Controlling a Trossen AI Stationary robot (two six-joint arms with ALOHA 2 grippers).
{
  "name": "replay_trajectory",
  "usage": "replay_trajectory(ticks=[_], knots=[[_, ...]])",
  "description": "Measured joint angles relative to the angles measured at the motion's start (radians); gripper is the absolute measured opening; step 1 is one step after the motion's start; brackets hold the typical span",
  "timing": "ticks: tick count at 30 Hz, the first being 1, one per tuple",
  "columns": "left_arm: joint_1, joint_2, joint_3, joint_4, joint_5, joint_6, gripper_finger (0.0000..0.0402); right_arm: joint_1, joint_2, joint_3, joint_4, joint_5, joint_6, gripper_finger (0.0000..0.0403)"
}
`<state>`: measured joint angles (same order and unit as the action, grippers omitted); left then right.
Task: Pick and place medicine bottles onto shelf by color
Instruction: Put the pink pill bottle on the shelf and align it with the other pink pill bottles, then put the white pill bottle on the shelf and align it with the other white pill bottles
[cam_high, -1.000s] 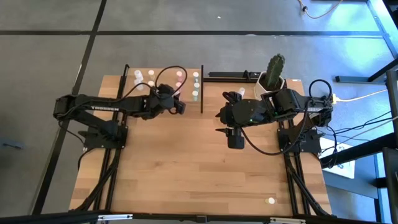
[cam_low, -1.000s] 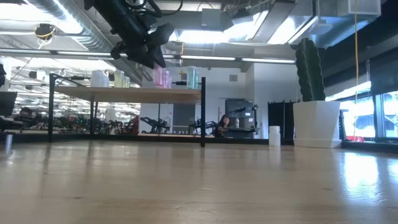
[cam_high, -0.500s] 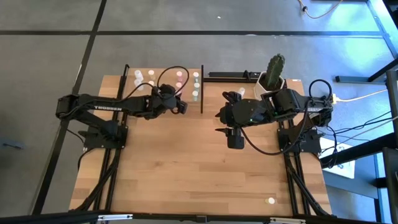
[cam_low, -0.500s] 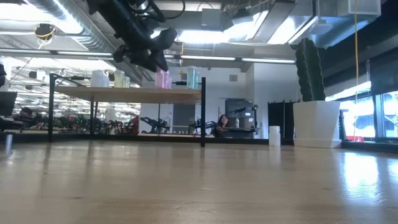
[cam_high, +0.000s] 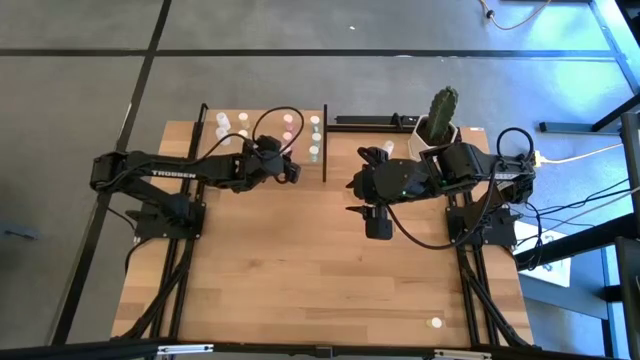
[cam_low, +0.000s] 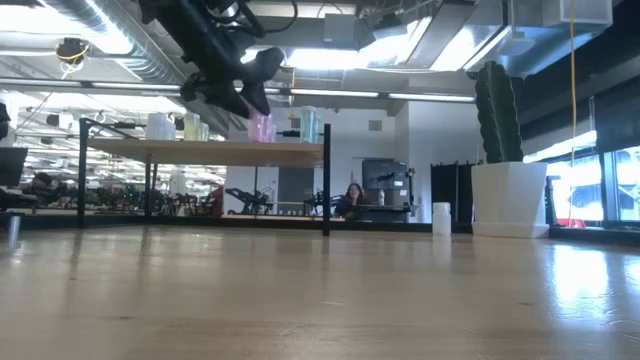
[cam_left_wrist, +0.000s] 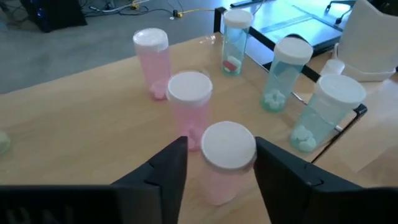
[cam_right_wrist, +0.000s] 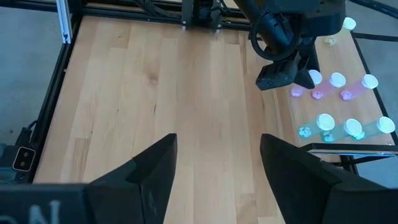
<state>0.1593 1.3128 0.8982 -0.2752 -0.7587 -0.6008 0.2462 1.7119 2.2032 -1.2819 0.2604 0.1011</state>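
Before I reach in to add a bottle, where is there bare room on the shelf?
The shelf is bare beside the pink bottles, away from the green bottles. It is crowded at the far post, and the left end effector straddles the nearest pink bottle.

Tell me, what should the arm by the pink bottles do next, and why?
Probably lift the left gripper straight up and back. Its fingers stand apart on either side of a pink bottle that stands upright on the shelf beside two other pink bottles, so that bottle looks placed. One white bottle waits on the table's near edge.
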Motion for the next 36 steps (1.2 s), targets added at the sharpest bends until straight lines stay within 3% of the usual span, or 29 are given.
replay_trajectory(ticks=[6, 18, 22, 27, 36], knots=[[0.000, -0.001, 0.000, 0.003, -0.013, 0.001, 0.0206, 0.000, 0.000, 0.000, 0.000, 0.000, 0.000, 0.0233], [-0.013, -0.002, 0.000, 0.041, -0.017, 0.007, 0.0219, 0.000, 0.000, 0.000, -0.001, 0.000, -0.002, 0.0233], [-0.013, -0.002, 0.000, 0.041, -0.023, 0.014, 0.0243, 0.000, 0.000, 0.000, -0.001, 0.000, -0.001, 0.0233], [-0.037, -0.022, 0.000, 0.019, -0.079, 0.089, 0.0269, 0.000, 0.000, 0.000, -0.001, 0.000, -0.001, 0.0233], [-0.124, -0.107, 0.001, 0.017, -0.174, 0.174, 0.0268, 0.000, 0.000, 0.000, -0.001, 0.000, 0.000, 0.0233]])
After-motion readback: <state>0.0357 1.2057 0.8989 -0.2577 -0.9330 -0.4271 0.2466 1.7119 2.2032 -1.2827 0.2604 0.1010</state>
